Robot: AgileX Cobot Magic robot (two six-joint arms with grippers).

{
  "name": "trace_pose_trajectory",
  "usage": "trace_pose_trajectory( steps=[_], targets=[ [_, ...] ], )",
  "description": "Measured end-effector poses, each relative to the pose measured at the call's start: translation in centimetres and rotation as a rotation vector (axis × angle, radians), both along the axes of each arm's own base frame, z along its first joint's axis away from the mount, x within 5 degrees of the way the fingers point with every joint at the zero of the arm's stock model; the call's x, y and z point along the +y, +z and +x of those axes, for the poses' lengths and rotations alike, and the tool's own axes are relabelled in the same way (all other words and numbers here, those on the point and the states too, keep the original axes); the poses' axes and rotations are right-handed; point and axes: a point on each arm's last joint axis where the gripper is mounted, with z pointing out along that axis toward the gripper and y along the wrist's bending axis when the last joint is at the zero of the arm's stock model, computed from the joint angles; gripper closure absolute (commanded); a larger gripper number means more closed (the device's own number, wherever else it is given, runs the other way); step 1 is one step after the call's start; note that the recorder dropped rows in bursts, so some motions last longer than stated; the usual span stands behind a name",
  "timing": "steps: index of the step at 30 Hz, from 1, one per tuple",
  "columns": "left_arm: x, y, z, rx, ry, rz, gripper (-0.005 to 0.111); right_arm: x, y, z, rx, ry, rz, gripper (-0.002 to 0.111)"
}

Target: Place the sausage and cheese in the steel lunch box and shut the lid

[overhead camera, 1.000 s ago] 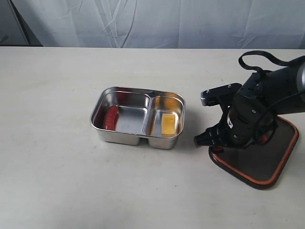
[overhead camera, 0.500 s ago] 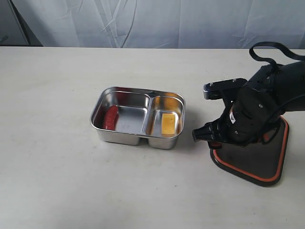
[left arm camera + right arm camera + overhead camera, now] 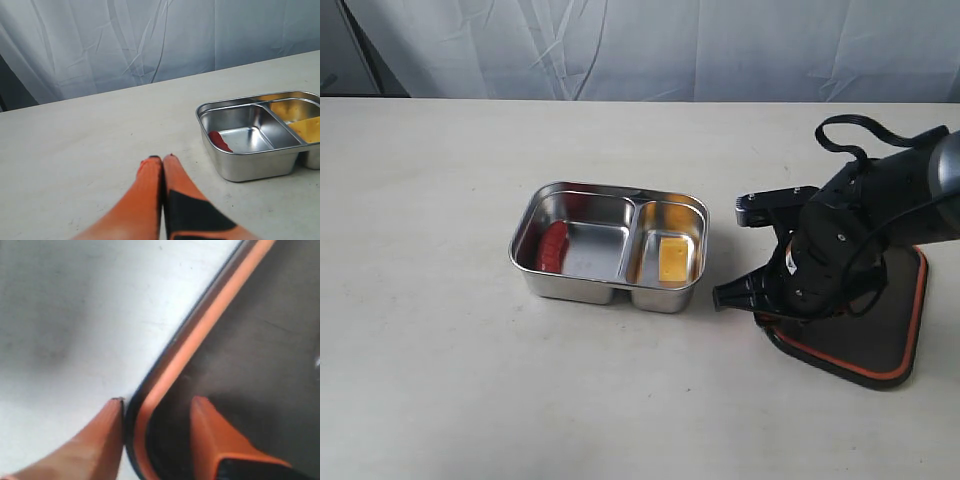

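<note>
The steel lunch box (image 3: 610, 291) stands open mid-table. Its left compartment holds the red sausage (image 3: 553, 247), its right one the yellow cheese (image 3: 672, 258). To its right the dark lid (image 3: 882, 338) lies upside down, orange seal facing up. My right arm covers the lid's left end. In the right wrist view my right gripper (image 3: 157, 402) is open and straddles the lid's rim (image 3: 165, 380): one finger outside over the table, the other over the lid's inner face. My left gripper (image 3: 162, 159) is shut and empty, short of the lunch box (image 3: 250, 165), sausage (image 3: 220, 141) and cheese (image 3: 307, 129).
A pale tabletop (image 3: 440, 330) spreads to the left and front of the box. A white cloth backdrop (image 3: 650, 45) hangs behind the table. My left arm is outside the exterior view.
My right arm has shifted left and lowered at the lid's left end. The lid has shifted slightly on the table. The box and food have not moved.
</note>
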Motion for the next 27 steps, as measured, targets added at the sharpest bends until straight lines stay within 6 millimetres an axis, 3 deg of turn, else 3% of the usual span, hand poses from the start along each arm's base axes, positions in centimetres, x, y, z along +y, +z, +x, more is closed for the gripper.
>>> trace_pose_trajectory(
  steps=[4,18,22,27],
  targets=[
    [0.0,0.0,0.0,0.0,0.0,0.0,0.107,0.1,-0.5,0.0,0.011,-0.004,0.0,0.109],
    [0.0,0.0,0.0,0.0,0.0,0.0,0.107,0.3,-0.7,0.1,0.018,0.014,-0.016,0.109],
    [0.0,0.0,0.0,0.0,0.0,0.0,0.107,0.3,0.4,-1.1,0.052,0.026,-0.056,0.109],
    [0.0,0.0,0.0,0.0,0.0,0.0,0.107,1.3,4.2,-2.6,-0.027,0.069,-0.011,0.109]
  ],
)
